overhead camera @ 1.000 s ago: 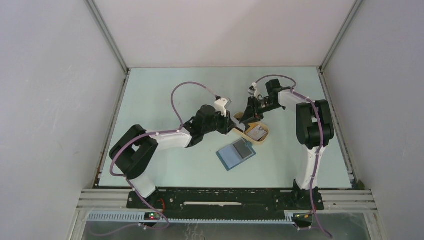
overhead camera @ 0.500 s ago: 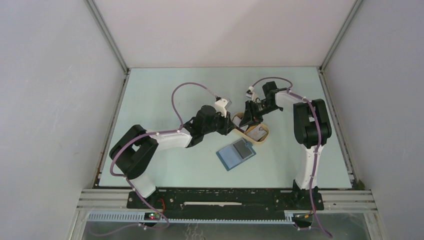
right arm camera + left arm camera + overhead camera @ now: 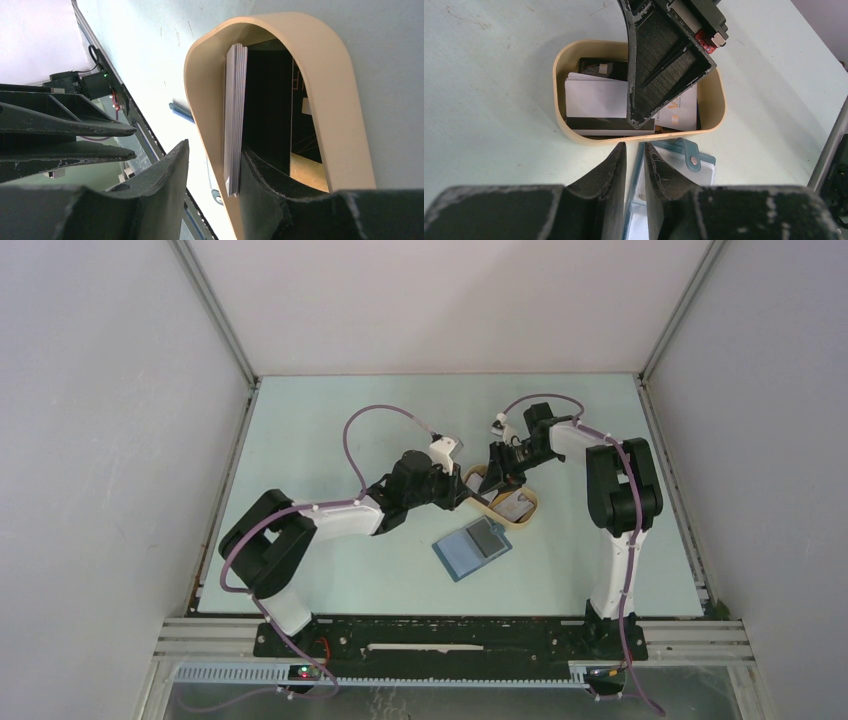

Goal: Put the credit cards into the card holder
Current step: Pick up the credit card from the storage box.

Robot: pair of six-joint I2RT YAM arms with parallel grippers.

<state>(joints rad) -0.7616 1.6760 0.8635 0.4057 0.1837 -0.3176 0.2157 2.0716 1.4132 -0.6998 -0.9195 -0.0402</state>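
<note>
While both arms reach over the pale green desk (image 3: 330, 430), the left arm (image 3: 330, 520) stretches in from the near left. The right arm (image 3: 620, 490) folds back in from the right, and their tips meet around mid-desk. A beige oval tray (image 3: 558, 95) sits flat there. The card holder (image 3: 458, 558) lies open and flat just beside the tray, on the side toward the arm bases. It is teal with lighter blue inside and has a grey patch (image 3: 486, 536) on its right half (card or window, can't tell).

The left end effector (image 3: 634, 147) hangs low just outside the tray's near wall, over the card holder's edge. Its fingers are almost pressed together, with a thin slit between them and nothing in it. The right end effector (image 3: 214, 150) is spread and straddles the tray's wall, one finger outside and off the wall, the other down inside the tray.

The credit cards (image 3: 594, 97) lie in the tray. From the right wrist, a whitish stack shows edge-on against the inside of the wall. It sits between the two fingers along with the wall and touches only the inner finger. From the left wrist, a white card with a black stripe is on top, a black one lies beneath at the far end, and one with orange print is at the right. The snap tab (image 3: 694, 160) shows at the card holder's edge nearest the tray.
</note>
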